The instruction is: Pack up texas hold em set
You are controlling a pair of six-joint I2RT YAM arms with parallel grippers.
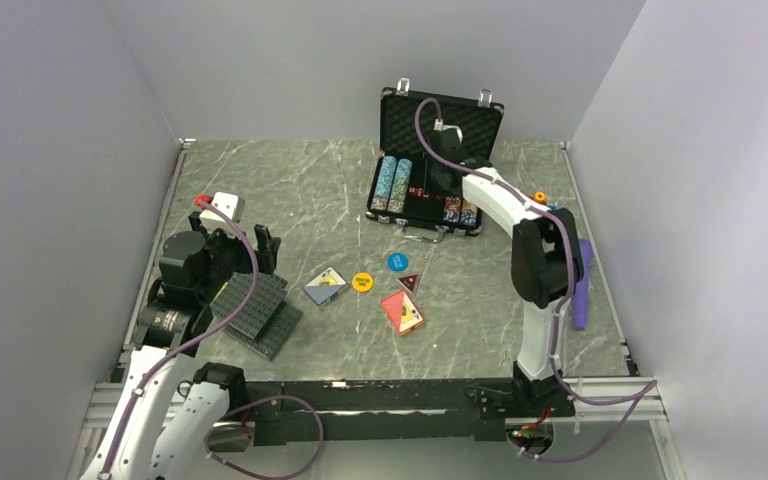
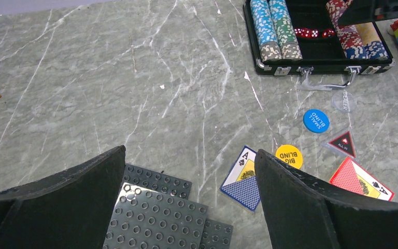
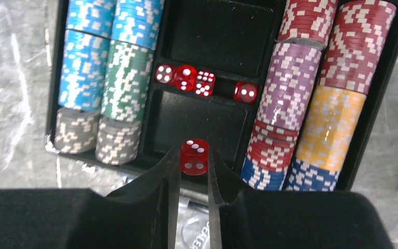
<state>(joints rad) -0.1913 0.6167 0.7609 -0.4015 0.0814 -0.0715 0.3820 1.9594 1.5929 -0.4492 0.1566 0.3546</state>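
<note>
The right gripper [image 3: 194, 171] has its two black fingers pressed onto a red die [image 3: 194, 156], pinched by its side faces and hanging over the near card well of the open briefcase [image 1: 405, 125], which sits at about one o'clock on the table in the top view. Four more dice [image 3: 194, 83] lie in the narrow middle slot, at twelve o'clock from the held one, between the chip rows [image 3: 109, 72] at nine and three o'clock.

To place it well, I would carry the die forward to that slot, line it up with the gap between the third and fourth dice, and go low before spreading the fingers. Dropped from height, it would probably bounce into a card well.

The left gripper [image 2: 190, 153] is spread wide and holds nothing, above the studded building plates [image 2: 155, 212].

Outside the case, at its six o'clock:
- blue button [image 2: 316, 120], reading "SMALL BLIND"
- yellow button [image 2: 289, 155], "BIG BLIND"
- red-triangle button [image 2: 343, 143], "ALL IN"
- clear disc [image 2: 343, 100], apparently "DEALER"
- two card decks, one blue-backed [image 2: 243, 179] and one red [image 2: 363, 181], each showing an ace
</note>
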